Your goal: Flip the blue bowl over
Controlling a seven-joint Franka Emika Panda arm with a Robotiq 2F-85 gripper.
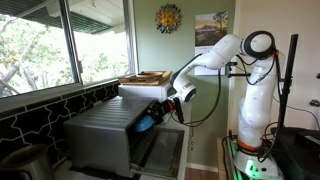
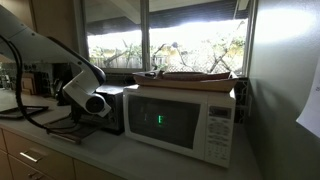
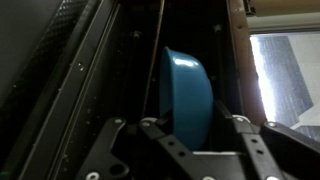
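The blue bowl [image 3: 188, 92] stands on its edge between my gripper's [image 3: 190, 128] two fingers in the wrist view, its rim turned sideways. The fingers sit on either side of it and are not yet shut on it. In an exterior view the gripper [image 1: 160, 110] reaches for the bowl [image 1: 146, 123] just inside the grey metal appliance [image 1: 100, 135], at its open front. In the other exterior view the gripper [image 2: 95, 103] is seen from behind and the bowl is hidden.
A white microwave [image 2: 185, 122] with a flat tray on top [image 2: 190, 76] stands on the counter beside the arm. Windows run behind the counter [image 1: 60, 45]. The appliance's dark interior and door surround the bowl [image 3: 90, 80].
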